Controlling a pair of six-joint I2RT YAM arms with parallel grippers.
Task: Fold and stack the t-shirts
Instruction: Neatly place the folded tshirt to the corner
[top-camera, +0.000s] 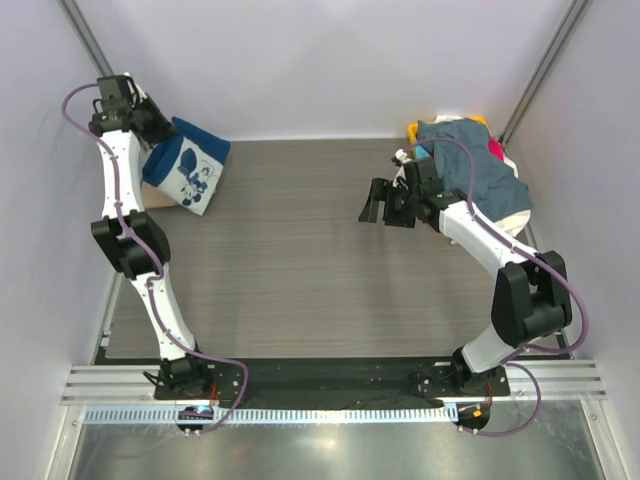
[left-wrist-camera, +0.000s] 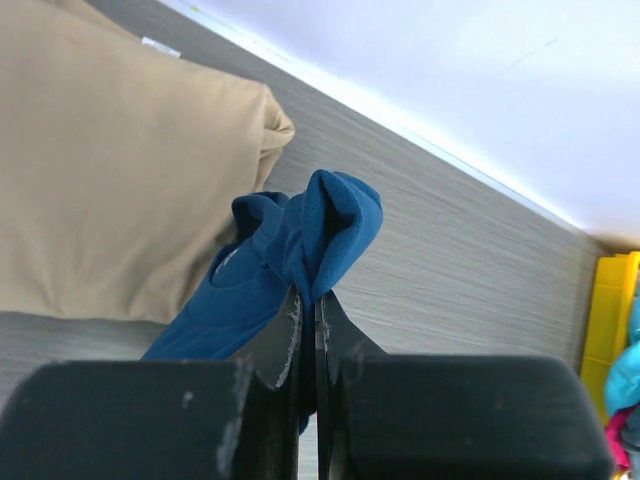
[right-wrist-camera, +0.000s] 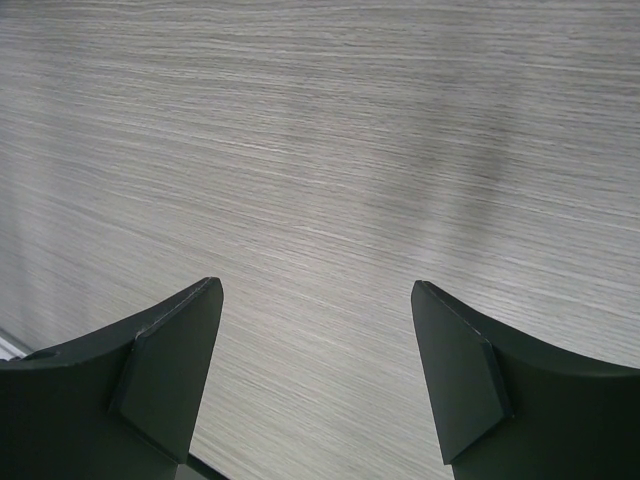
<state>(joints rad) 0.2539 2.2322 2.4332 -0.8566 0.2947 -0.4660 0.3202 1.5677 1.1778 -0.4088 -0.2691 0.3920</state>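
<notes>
The folded navy blue t-shirt (top-camera: 192, 166) with a white cartoon print hangs from my left gripper at the table's far left, partly over the tan t-shirt (top-camera: 160, 198). My left gripper (top-camera: 157, 128) is at its back left corner. In the left wrist view the left gripper (left-wrist-camera: 316, 295) is shut on a raised fold of the navy t-shirt (left-wrist-camera: 300, 235), next to the tan t-shirt (left-wrist-camera: 110, 170). A heap of unfolded t-shirts sits at the far right, with the slate-blue one (top-camera: 480, 165) on top. My right gripper (top-camera: 378, 205) is open and empty over the bare table (right-wrist-camera: 320, 150), left of the heap; it also shows in the right wrist view (right-wrist-camera: 315, 300).
A yellow (top-camera: 415, 130) bin and red (top-camera: 494, 150) and white (top-camera: 505, 215) shirts show at the heap's edges. In the left wrist view a yellow (left-wrist-camera: 610, 310) bin with teal (left-wrist-camera: 622, 380) cloth in it shows at the right edge. White walls close in the wood-grain table (top-camera: 300, 260) at the back and sides.
</notes>
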